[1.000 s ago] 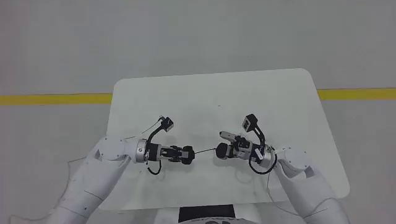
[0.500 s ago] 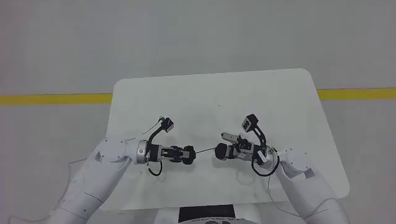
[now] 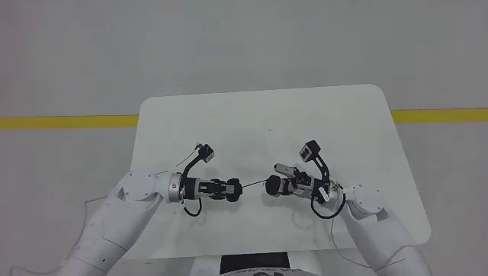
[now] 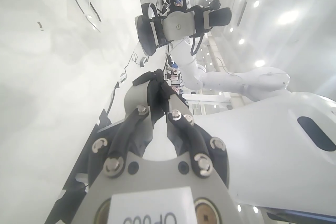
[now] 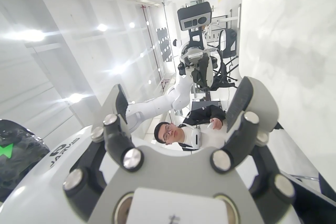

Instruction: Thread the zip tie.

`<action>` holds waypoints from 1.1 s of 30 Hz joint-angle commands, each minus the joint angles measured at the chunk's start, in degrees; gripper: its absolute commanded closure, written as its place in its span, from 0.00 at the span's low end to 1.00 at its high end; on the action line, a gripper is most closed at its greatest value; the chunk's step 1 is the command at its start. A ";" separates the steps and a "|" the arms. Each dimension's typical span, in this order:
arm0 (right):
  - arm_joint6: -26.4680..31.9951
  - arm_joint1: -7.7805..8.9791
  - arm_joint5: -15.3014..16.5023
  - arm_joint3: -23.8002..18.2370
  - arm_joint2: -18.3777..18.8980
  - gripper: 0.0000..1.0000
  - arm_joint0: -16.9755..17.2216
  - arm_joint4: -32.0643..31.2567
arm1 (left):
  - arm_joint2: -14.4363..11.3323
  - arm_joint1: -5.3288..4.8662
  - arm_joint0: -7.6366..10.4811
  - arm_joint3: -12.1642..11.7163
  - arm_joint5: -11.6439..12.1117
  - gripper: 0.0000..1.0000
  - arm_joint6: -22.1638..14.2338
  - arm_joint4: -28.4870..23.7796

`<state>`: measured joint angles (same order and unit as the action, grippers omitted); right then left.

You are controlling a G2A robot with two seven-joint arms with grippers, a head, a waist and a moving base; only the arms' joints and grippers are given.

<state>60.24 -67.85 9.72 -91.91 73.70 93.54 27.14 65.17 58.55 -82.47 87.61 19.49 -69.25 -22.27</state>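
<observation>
On my left wrist camera, the left gripper (image 4: 158,97) is pinched together on something black, probably the zip tie's end. My right gripper (image 5: 181,97) stands spread wide. From above, the zip tie (image 3: 252,184) shows as a thin dark line running from the left gripper toward the right one, over the table (image 3: 343,116).

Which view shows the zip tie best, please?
The top view: the zip tie runs as a thin dark line from the left gripper toward the right gripper. The left wrist view has something dark pinched between its fingers; in the right wrist view it is too small to tell.
</observation>
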 commanded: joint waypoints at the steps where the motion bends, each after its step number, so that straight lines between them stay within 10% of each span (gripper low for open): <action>1: 0.41 0.09 0.49 0.24 -0.07 0.00 -0.14 0.08 | -0.14 -0.07 0.04 0.06 -0.01 1.00 -0.14 -0.56; 4: 0.52 0.22 1.17 0.54 -0.18 0.43 -0.29 0.20 | -0.28 -0.15 0.17 0.21 -0.01 1.00 -0.97 -1.90; 7: 0.59 0.34 1.60 0.79 -0.34 0.53 -0.40 0.30 | -0.27 -0.25 0.36 0.00 -0.01 1.00 -1.66 -2.33; 33: 3.07 1.89 2.19 0.18 -0.83 0.62 -0.43 -1.42 | -0.80 -0.64 0.78 -0.45 -0.01 1.00 -2.21 -3.40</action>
<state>63.27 -66.01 11.93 -91.74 72.96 93.14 25.76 64.40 57.91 -81.72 87.20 19.48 -71.42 -25.64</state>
